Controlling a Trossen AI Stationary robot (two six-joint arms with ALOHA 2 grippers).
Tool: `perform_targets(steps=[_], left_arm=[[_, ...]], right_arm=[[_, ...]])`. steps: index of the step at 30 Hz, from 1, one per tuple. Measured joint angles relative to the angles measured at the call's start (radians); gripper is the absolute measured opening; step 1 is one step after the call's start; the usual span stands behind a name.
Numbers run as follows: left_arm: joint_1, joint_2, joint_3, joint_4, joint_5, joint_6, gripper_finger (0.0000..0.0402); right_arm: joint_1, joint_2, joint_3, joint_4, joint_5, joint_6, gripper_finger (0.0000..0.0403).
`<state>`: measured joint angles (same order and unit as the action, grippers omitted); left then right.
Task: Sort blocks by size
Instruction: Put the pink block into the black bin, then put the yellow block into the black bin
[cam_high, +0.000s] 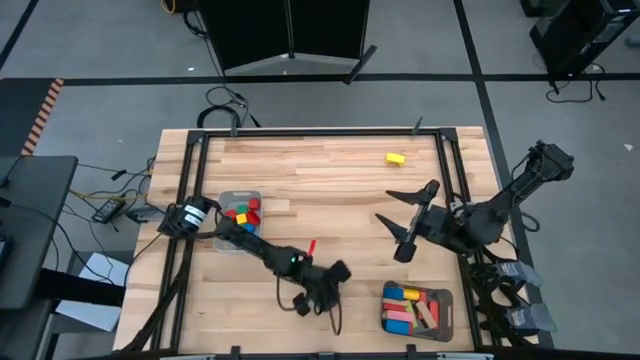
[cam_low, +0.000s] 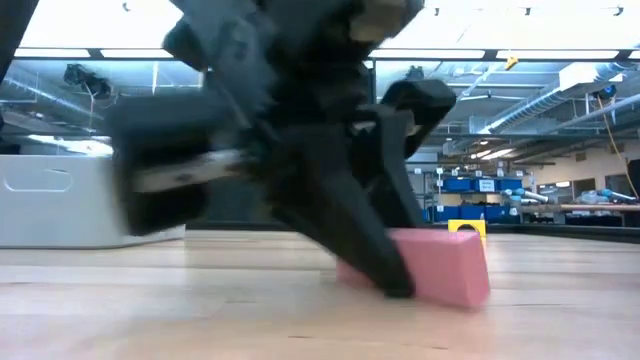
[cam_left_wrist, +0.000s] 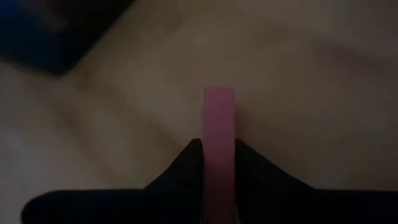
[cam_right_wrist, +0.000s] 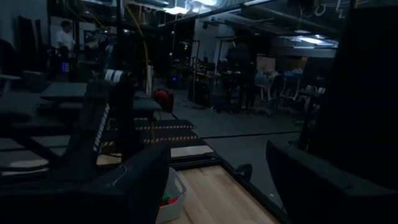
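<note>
Near the front edge of the wooden table (cam_high: 330, 170), the left arm is stretched low across the surface, its left gripper (cam_low: 385, 275) tipped down onto a long pink wooden bar (cam_low: 440, 262) that lies flat on the table. The fingers (cam_left_wrist: 180, 171) are pressed against both sides of the bar. Toward the table's right side, the right gripper (cam_high: 405, 218) is held above the surface, jaws spread apart, nothing between them.

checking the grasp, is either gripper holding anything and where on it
The left gripper is shut on the pink bar, clamping its two long sides near one end. The right gripper holds nothing.
</note>
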<state>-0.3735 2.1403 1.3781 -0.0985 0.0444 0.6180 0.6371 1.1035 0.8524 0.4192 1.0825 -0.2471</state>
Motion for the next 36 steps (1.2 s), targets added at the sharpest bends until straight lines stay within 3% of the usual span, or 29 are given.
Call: perform_targets(steps=[4, 11, 21, 26, 29, 36], left_arm=[[0.051, -0.052, -0.006, 0.080, 0.027, -0.003, 0.0061], [0.137, -0.037, 0.024, 0.553, 0.230, -0.215, 0.0061], [0.129, 0.212, 0.369, 0.516, 0.362, -0.380, 0.0061], [0.125, 0.313, 0.513, 0.490, 0.369, -0.458, 0.0062], [0.125, 0.347, 0.558, 0.461, 0.370, -0.506, 0.0093], [0.164, 0.319, 0.562, 0.347, 0.432, -0.551, 0.0215]], right_arm=[[0.028, -0.041, 0.000, 0.000, 0.033, -0.043, 0.0274], [0.055, -0.079, 0.000, -0.001, 0.055, -0.109, 0.0272], [0.054, -0.097, 0.000, -0.001, 0.081, -0.167, 0.0272], [0.054, -0.099, 0.000, -0.002, 0.088, -0.172, 0.0270], [0.054, -0.099, 0.000, -0.002, 0.088, -0.172, 0.0270], [0.035, -0.099, 0.000, -0.009, 0.111, -0.125, 0.0270]])
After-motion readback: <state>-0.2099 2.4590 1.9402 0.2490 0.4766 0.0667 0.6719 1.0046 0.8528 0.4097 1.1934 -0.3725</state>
